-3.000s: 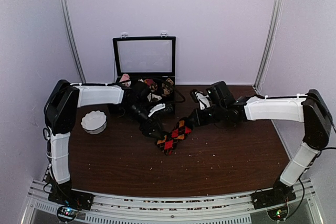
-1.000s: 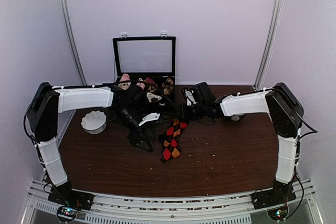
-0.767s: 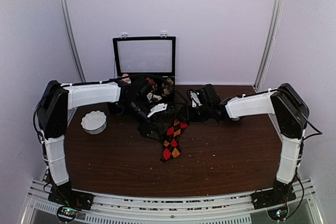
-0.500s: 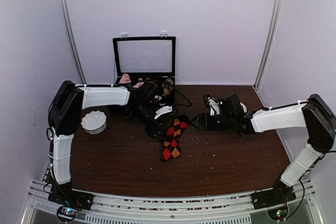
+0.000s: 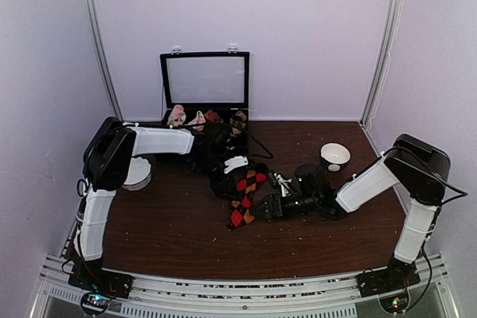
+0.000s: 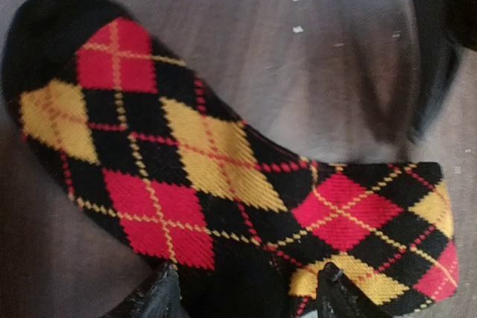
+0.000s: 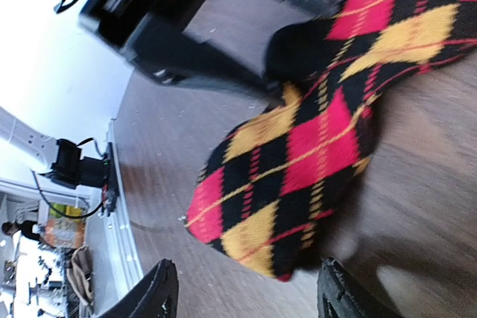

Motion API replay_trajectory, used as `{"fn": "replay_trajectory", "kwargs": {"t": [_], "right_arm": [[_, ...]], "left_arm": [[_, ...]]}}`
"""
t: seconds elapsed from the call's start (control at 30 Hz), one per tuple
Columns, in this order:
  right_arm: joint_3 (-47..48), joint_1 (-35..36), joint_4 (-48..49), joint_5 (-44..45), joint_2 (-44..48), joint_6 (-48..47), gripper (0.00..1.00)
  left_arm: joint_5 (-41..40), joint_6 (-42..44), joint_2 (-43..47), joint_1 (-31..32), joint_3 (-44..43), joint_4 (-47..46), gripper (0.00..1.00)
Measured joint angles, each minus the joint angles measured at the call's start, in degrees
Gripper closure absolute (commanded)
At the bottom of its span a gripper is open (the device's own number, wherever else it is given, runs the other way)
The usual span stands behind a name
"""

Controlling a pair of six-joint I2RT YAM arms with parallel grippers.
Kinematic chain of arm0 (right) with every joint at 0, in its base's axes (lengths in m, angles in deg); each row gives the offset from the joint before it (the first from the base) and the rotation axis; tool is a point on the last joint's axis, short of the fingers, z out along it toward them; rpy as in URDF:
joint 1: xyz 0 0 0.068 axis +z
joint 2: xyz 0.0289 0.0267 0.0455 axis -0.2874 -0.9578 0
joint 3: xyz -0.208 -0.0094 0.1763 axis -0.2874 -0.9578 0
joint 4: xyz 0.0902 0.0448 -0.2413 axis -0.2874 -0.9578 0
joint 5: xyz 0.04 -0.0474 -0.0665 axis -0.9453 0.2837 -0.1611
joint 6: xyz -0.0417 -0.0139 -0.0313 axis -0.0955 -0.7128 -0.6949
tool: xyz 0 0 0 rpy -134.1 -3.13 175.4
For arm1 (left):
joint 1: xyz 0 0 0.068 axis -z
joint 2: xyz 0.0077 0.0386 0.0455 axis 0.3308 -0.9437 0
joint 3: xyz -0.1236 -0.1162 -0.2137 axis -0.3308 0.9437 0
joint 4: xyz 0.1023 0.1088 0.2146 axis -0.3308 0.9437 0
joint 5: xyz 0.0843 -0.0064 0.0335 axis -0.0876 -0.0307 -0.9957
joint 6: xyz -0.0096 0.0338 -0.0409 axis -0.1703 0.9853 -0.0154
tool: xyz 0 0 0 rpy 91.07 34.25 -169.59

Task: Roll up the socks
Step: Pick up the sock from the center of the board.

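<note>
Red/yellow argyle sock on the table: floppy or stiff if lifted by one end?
Likely floppy: the argyle sock is knit and lies flat with a bend on the table. Lifted by one end, the rest would probably drape. Probably light; the knit surface should not slip much.

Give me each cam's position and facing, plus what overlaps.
Top external: above and behind the bases, looking down on the table; both arms show.
Left wrist: behind the left tool, looking down on the argyle sock; its fingertips at the bottom edge.
Right wrist: behind the right tool, looking along the table; its fingertips at the bottom.
Shared: all three see the sock.
</note>
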Motion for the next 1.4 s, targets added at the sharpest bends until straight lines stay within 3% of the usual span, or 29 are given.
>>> {"fn": "replay_trajectory", "kwargs": {"t": [0.53, 0.9, 1.13, 1.4], "right_arm": [[4.31, 3.41, 14.45, -3.08, -9.40, 9.51, 0.38], [4.13, 5.38, 9.29, 6.29, -8.61, 7.15, 0.40], [8.22, 7.34, 3.69, 10.56, -8.35, 1.77, 0.51], [8.83, 10.23, 0.61, 13.60, -8.35, -3.48, 0.52]], "left_arm": [[-5.18, -0.63, -0.09, 0.57, -0.63, -0.63, 0.39], [-3.67, -2.62, -0.35, 0.50, -0.63, -0.79, 0.40], [-0.90, -4.26, -1.22, 0.44, -1.79, -0.07, 0.40], [1.29, -6.10, -2.69, 0.26, -4.26, 1.99, 0.45]]}}
